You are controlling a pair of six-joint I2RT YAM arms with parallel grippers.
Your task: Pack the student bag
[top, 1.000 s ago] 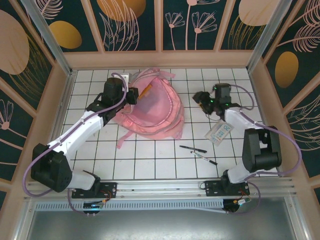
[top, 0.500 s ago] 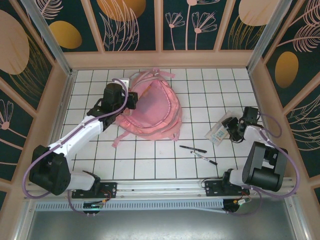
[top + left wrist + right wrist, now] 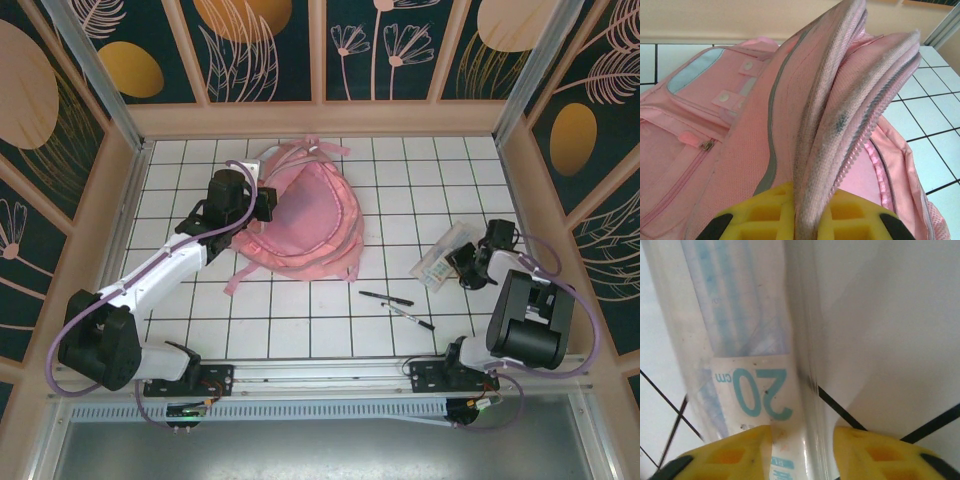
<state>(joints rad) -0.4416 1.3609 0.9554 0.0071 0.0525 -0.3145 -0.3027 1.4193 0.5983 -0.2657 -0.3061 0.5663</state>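
Top external: right pincer, closing on the clear ruler pack at mid-right, has the student bag well left, its mouth edge clamped by the left pincer.

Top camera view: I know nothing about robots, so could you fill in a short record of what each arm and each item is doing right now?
student bag: pink, zipper open, lying at the back left of the tiled table
left gripper: shut on the bag's zipper edge, holding that edge raised
right gripper: one finger on each side of a clear ruler pack; firm grip uncertain
pens: two, lying loose on the table in front of the bag, untouched
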